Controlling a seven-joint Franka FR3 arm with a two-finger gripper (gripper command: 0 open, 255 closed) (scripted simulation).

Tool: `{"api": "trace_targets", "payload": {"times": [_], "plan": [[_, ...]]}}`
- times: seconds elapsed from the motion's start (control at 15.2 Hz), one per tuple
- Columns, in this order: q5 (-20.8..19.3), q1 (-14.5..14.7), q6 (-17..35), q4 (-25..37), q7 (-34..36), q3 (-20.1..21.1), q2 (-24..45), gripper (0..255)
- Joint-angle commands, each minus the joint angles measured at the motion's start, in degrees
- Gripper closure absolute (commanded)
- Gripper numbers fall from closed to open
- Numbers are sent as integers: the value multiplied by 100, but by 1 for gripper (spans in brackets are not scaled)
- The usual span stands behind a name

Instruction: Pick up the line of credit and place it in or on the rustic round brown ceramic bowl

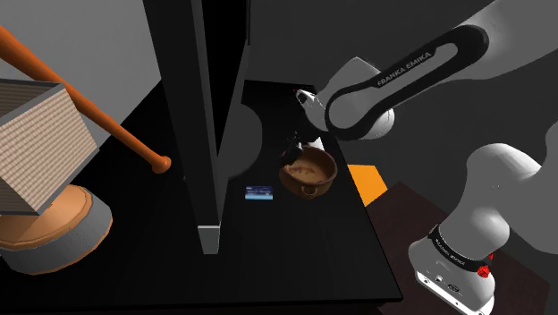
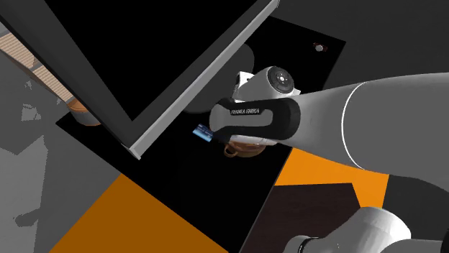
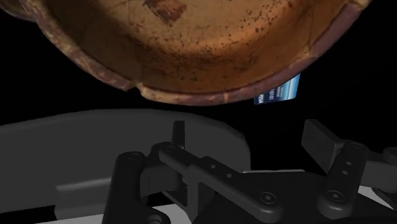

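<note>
The brown ceramic bowl [image 1: 308,172] stands on the black table [image 1: 295,259], with a small handle on its near side. The line of credit is a small blue card [image 1: 259,192] lying flat on the table, just off the bowl toward the shoulder view's left. My black gripper [image 1: 292,150] hovers over the bowl's far rim. In the wrist view the gripper [image 3: 248,130] is open with nothing between its fingers [image 3: 180,130]. The bowl's speckled inside [image 3: 210,44] looms beyond them, and a corner of the card [image 3: 278,94] peeks past its rim. The second exterior view shows card [image 2: 203,133] and bowl [image 2: 241,149] under my arm.
A tall dark upright panel [image 1: 201,125] stands close to the card on the shoulder view's left. Further left, a long orange-brown pole [image 1: 98,116], a woven box shape [image 1: 36,143] and a round brown base [image 1: 54,224]. Orange floor [image 1: 368,183] lies beyond the table's right edge.
</note>
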Motion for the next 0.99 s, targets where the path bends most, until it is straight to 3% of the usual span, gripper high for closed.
{"api": "trace_targets", "payload": {"times": [0.0, 0.2, 0.4, 0.92], "plan": [[1344, 646, 216, 265, -1294, -248, 450, 0], [3330, 991, 235, 768, -3261, -144, 1064, 0], [4718, 903, 173, 1222, -4765, 238, 1570, 0], [5706, 813, 123, 1845, -5611, 392, 2344, 0]]}}
